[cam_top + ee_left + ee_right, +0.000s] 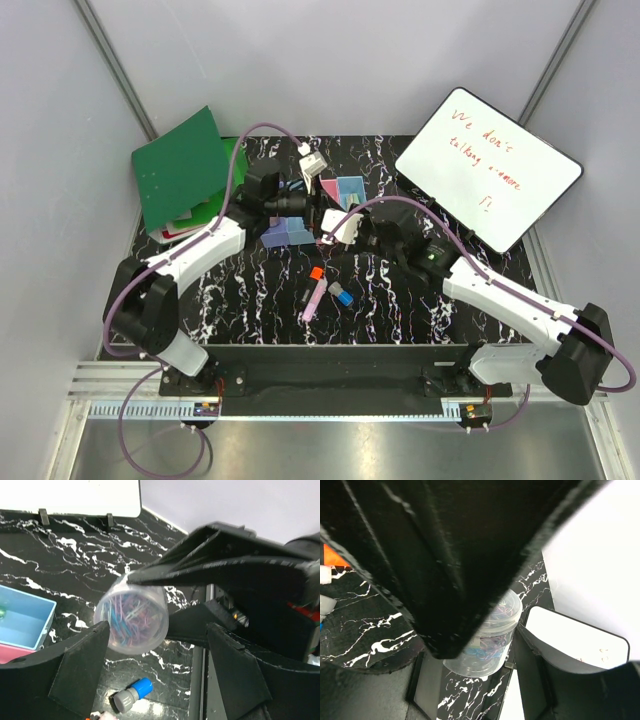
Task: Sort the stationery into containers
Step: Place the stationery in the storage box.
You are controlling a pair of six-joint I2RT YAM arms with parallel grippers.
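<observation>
A clear round tub of coloured paper clips [487,640] hangs above the table with my right gripper [480,640] shut on its sides. In the left wrist view the tub [132,615] sits close to my left gripper's left finger [80,670]. The left gripper [160,640] is open wide and holds nothing. The row of containers [283,233] lies under both grippers, with a light blue bin [25,620] in the left wrist view. A pink marker [313,298], an orange cap [317,272] and a blue and grey piece [342,294] lie in front of them.
A whiteboard with red writing [487,165] stands at the back right. A green folder [180,170] lies at the back left. The blue and grey piece [131,694] lies on the table below my left gripper.
</observation>
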